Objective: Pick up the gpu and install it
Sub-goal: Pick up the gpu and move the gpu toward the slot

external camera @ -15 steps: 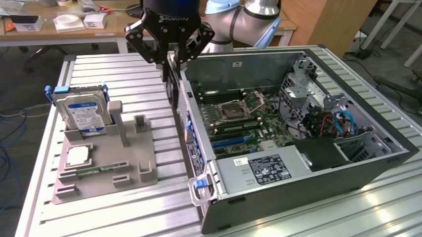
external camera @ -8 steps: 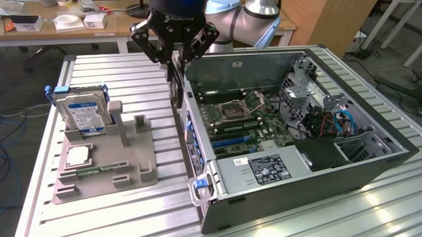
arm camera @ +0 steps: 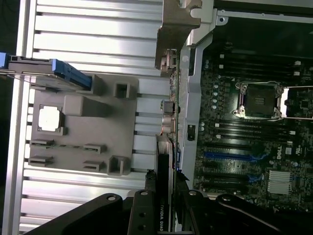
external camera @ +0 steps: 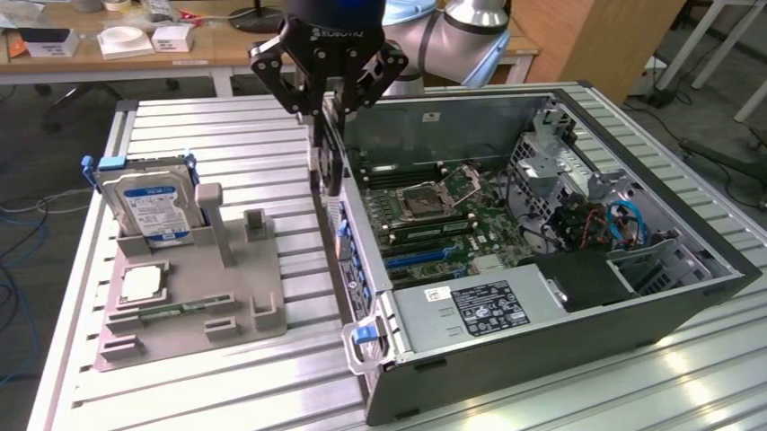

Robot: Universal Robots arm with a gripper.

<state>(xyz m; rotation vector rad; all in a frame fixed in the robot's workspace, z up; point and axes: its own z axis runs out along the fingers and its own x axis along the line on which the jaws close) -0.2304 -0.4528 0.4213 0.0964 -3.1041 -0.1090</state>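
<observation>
A lab workshop, wooden desks (external camera: 228, 49) with small white boxes along the back and a slatted aluminium table (external camera: 215, 126) in front. The robot arm's black gripper (external camera: 332, 106) hangs over the table, clenched on the gpu (external camera: 329, 157). The card hangs on edge, straight down from the fingers, at the open computer case's (external camera: 671, 162) wall on the exterior view's left. It is held in the air above that wall and is not seated in the motherboard (external camera: 480, 224).

From the wrist view, the gripper (arm camera: 165, 196) pinches the gpu (arm camera: 165, 161) from both faces. The card is seen edge-on, with part of a printed maker's name readable between the fingers. It runs alongside the case wall, just outside the motherboard (arm camera: 274, 147) and short of the blue expansion slot (arm camera: 230, 155). The processor socket (arm camera: 259, 100) stands open farther along the board.

On the exterior view's left, well apart from the card, a grey fixture tray (external camera: 240, 296) lies flat on the table. A silver hard drive (external camera: 146, 205) with a blue-and-white label stands upright in it, a square processor chip (external camera: 142, 285) lies in front of the drive, and a narrow green memory strip (external camera: 180, 308) lies beside the chip. Inside the case, a labelled power supply (external camera: 480, 305) sits at the end nearest the camera.
</observation>
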